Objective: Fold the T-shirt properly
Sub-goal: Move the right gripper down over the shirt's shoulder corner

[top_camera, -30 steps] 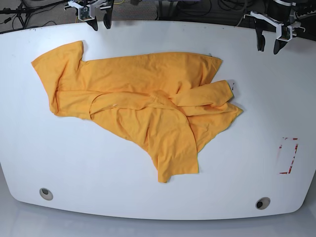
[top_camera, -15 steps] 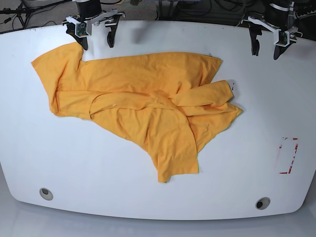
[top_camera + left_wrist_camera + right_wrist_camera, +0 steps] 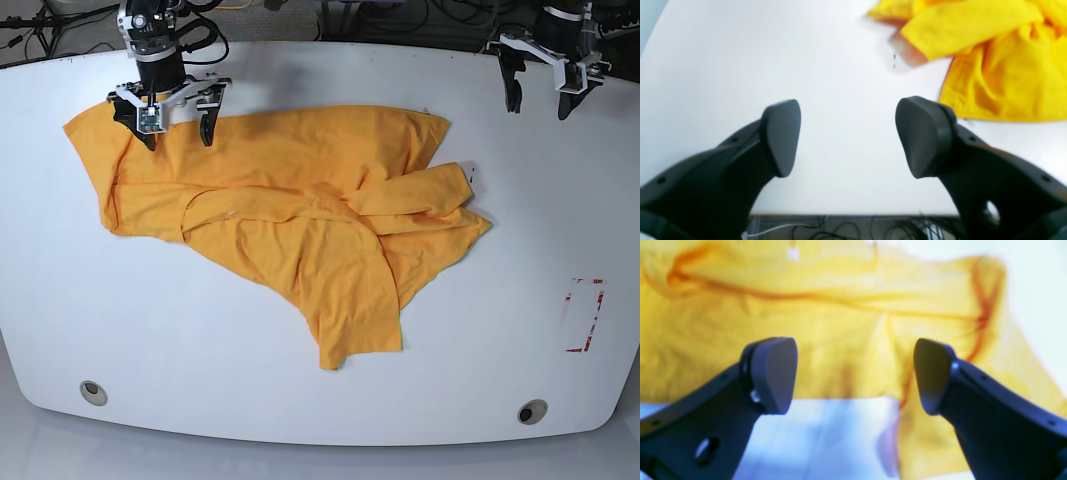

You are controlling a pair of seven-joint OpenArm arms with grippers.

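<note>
The orange-yellow T-shirt (image 3: 290, 205) lies crumpled and partly folded over itself across the middle of the white table (image 3: 520, 330). No print shows on it. My right gripper (image 3: 172, 128) hangs open over the shirt's back left corner, by the sleeve; in the right wrist view its fingers (image 3: 773, 376) straddle wrinkled yellow cloth (image 3: 840, 333) and a strip of bare table. My left gripper (image 3: 538, 100) stands open at the back right, over bare table and apart from the shirt. In the left wrist view the shirt's edge (image 3: 1000, 66) lies ahead to the right of that gripper (image 3: 846, 136).
A red-edged rectangular marking (image 3: 583, 315) sits on the table at the right. Two round grommets (image 3: 93, 392) (image 3: 532, 411) are set near the front edge. Cables lie behind the table's back edge.
My right gripper has come forward and left from the back edge to over the shirt's back left corner. My left gripper has shifted a little along the back right.
</note>
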